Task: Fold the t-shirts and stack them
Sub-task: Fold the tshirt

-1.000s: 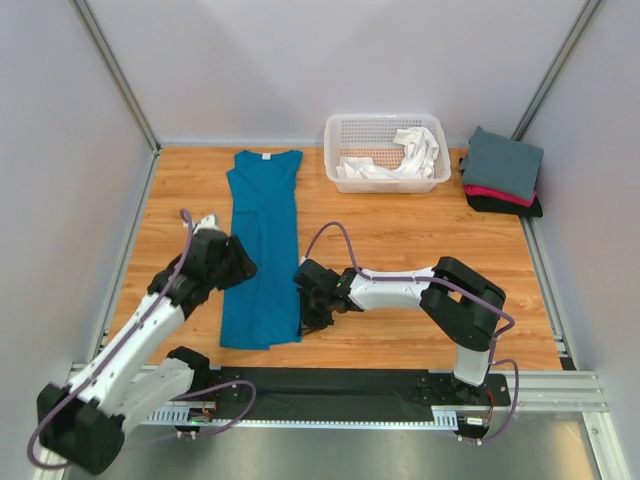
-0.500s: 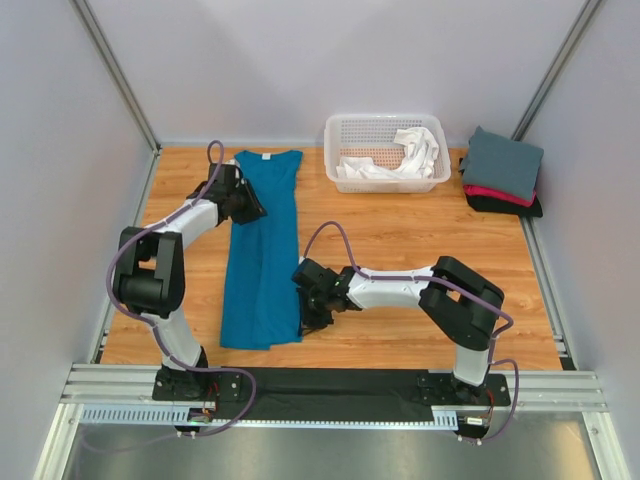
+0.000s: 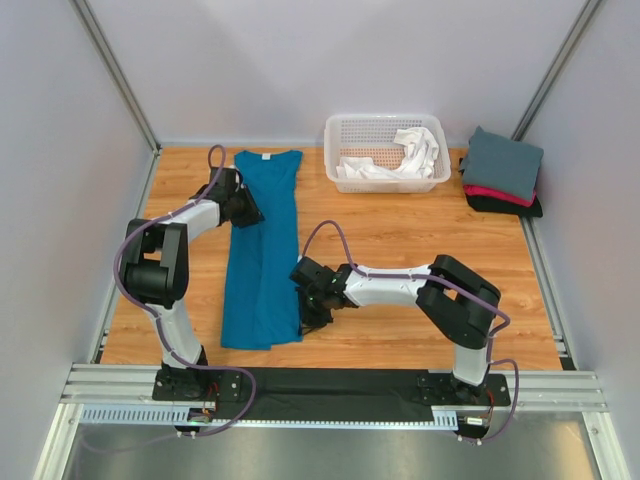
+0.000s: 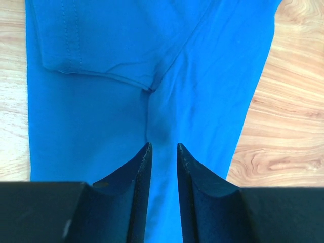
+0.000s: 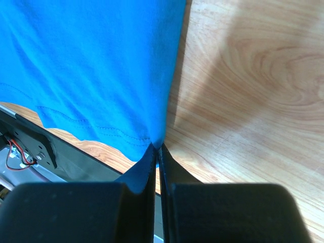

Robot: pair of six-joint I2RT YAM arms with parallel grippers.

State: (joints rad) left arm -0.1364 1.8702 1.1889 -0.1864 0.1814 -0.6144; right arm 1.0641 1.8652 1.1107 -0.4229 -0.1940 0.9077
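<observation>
Top: teal t-shirt (image 3: pixel 262 250) lies long toward tabletop's left edge, collar to far edge.
Left wrist: left gripper (image 4: pixel 163 147) nearly closed over a pucker below the sleeve; hold uncertain.
Right wrist: right gripper (image 5: pixel 157 148) pinched shut on hem corner.
Best lift both evenly, cloth taut.

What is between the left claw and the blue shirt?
Nothing that I can see. The left claw hangs right over the blue shirt, its jaws a little apart, and only blue cloth shows between them.
</observation>
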